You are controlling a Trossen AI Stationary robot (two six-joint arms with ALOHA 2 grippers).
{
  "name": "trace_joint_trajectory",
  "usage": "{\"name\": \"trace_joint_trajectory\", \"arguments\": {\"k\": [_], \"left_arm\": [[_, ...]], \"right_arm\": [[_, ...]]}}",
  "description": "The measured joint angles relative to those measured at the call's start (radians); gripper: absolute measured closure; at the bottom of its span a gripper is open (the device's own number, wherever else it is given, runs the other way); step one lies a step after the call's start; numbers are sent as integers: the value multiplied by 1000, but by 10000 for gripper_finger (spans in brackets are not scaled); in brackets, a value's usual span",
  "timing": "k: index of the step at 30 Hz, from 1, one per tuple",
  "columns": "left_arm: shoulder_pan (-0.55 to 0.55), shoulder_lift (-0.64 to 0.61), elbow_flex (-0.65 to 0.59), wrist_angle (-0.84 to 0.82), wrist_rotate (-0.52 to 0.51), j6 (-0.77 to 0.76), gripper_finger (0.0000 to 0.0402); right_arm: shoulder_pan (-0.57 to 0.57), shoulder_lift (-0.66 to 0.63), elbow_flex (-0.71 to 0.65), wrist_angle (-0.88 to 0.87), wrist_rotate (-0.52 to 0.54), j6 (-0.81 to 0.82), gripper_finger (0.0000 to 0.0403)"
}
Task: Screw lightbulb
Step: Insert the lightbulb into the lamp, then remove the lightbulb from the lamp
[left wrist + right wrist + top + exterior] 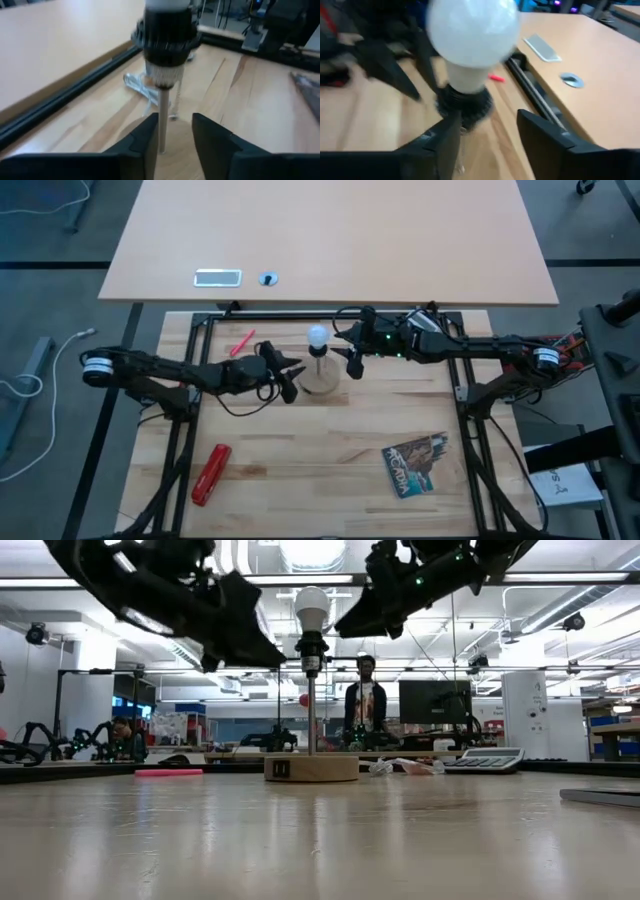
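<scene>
The white lightbulb [317, 335] sits upright in a black socket [311, 645] on a thin rod that rises from a round wooden disc [311, 768] on the table. My left gripper [175, 135] hovers level just left of the rod, below the socket, open, with the rod [163, 120] seen ahead between its fingers. My right gripper [490, 135] hovers right of the bulb at socket height, open, with the bulb [470, 35] just ahead of its fingers. Neither touches the lamp.
A red tool [211, 473] lies near left, a printed booklet [418, 463] near right, a red pen [242, 342] far left. A calculator [483, 760] and a clear wrapper [400, 767] lie behind the disc. A person [366, 700] stands in the room beyond.
</scene>
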Motion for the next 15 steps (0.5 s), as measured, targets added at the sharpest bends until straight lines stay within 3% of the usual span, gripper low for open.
{"name": "trace_joint_trajectory", "arguments": {"k": [4,7,11,13,15], "left_arm": [[-23,-52,0,3,-28,48,354],[-26,-87,0,25,-41,95,394],[-16,-112,0,52,-74,163,391],[-2,-117,0,67,-77,199,398],[15,-119,0,102,-75,229,400]], "right_arm": [[0,-16,0,-63,86,-43,270],[-11,-28,0,-85,87,-74,326],[-41,-28,0,-44,-90,-109,393],[-60,-27,0,-5,-161,-99,393],[-82,-21,0,23,-163,-89,392]]}}
